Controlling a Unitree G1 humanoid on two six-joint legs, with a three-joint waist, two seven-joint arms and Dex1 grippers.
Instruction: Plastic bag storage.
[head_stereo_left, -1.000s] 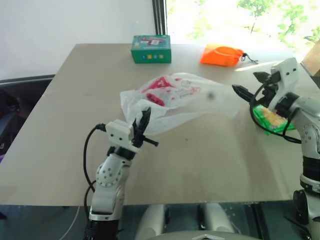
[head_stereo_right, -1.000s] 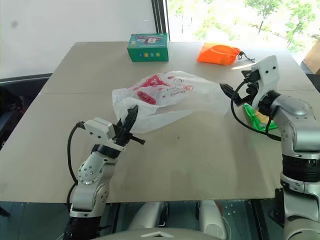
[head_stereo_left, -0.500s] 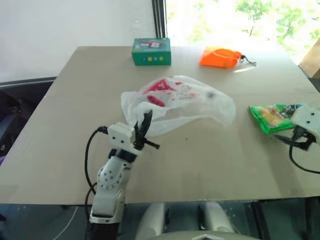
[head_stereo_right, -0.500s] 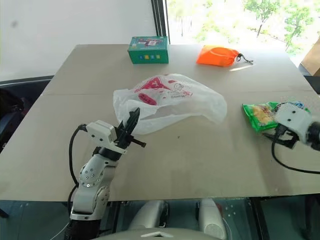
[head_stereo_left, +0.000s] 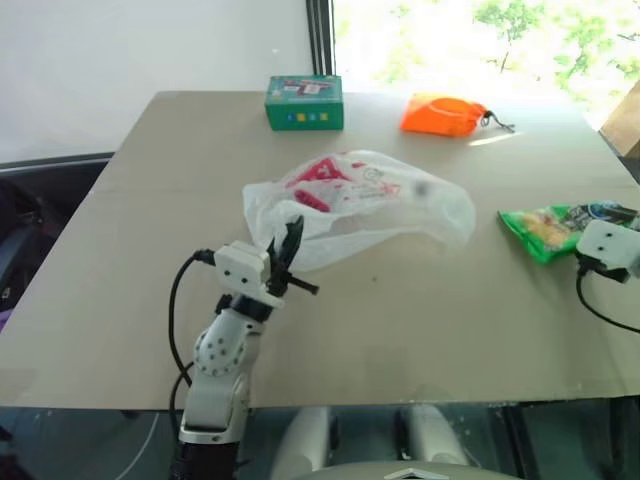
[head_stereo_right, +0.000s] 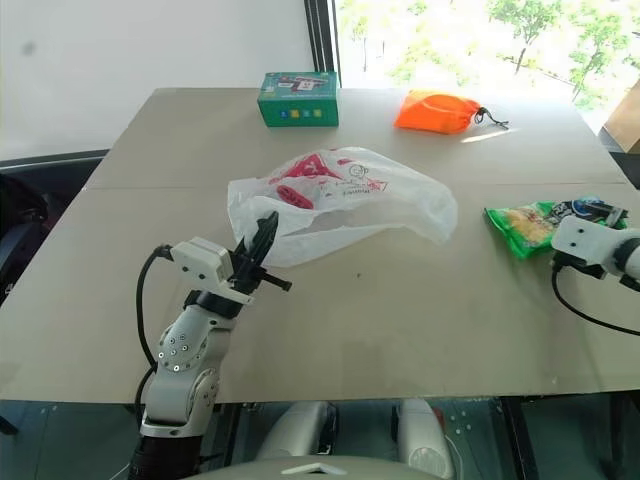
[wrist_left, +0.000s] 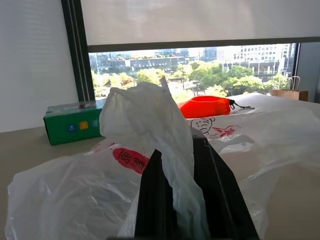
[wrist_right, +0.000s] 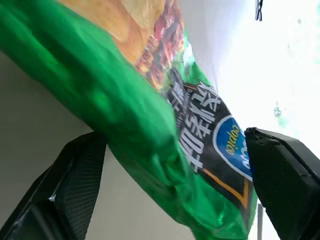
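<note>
The plastic bag, translucent white with red print, lies crumpled in the middle of the table. My left gripper is at the bag's near left edge, shut on a bunched fold of its film, which rises between the two black fingers. My right gripper is far off at the table's right edge, away from the bag. It stands open, one finger on each side of a green snack packet.
A green box stands at the table's far edge, with an orange drawstring pouch to its right. Bare tabletop lies in front of the bag, up to the near edge.
My right arm has swung right and down, away from the bag's right end to the green packet. That end of the bag has sunk onto the table. The left gripper has not moved.
</note>
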